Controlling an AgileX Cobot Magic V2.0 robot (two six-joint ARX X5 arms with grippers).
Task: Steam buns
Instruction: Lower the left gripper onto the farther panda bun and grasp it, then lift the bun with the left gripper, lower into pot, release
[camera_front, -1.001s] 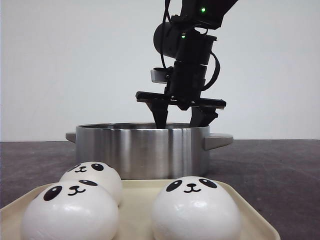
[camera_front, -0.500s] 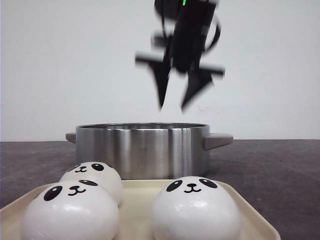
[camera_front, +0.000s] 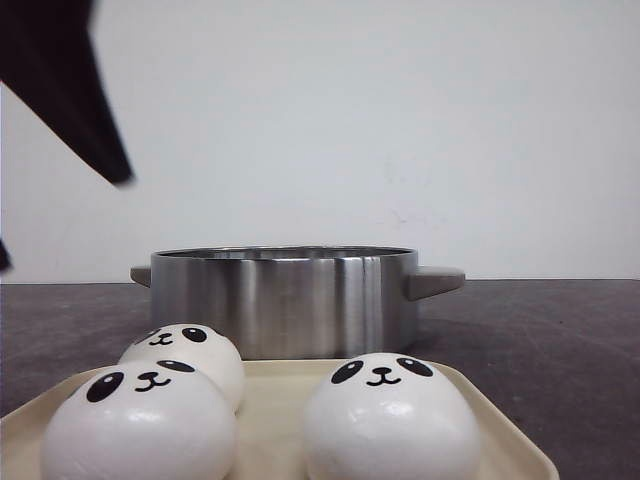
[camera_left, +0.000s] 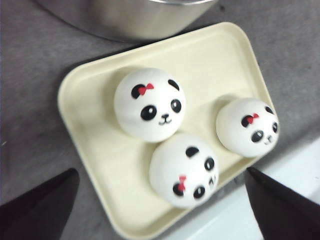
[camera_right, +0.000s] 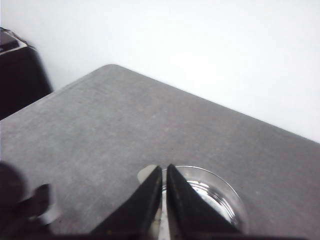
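Looking down from the left wrist, three buns (camera_left: 150, 104) (camera_left: 184, 170) (camera_left: 247, 126) sit on a cream tray (camera_left: 87, 145) near the front edge of the bench (camera_left: 30, 100); their red bows show only from this view. Two buns touch each other, and the third lies just beside them. The front view shows the same buns (camera_front: 138, 425) (camera_front: 187, 355) (camera_front: 390, 418) by their faces, with the steel pot (camera_front: 285, 300) just behind the tray, farther toward the back edge. What is inside the pot cannot be seen from there.

The left claw (camera_left: 160, 200) hangs above the tray with its two dark fingers (camera_left: 40, 202) spread wide and holding nothing. In the front view a blurred dark finger (camera_front: 75, 95) shows at the upper left.

The right claw (camera_right: 164, 200) is high above the pot (camera_right: 210, 197), its tips drawn nearly together and gripping nothing.

The bench is dark grey and matte (camera_right: 125, 125), and a plain white wall (camera_front: 400, 120) stands behind it.
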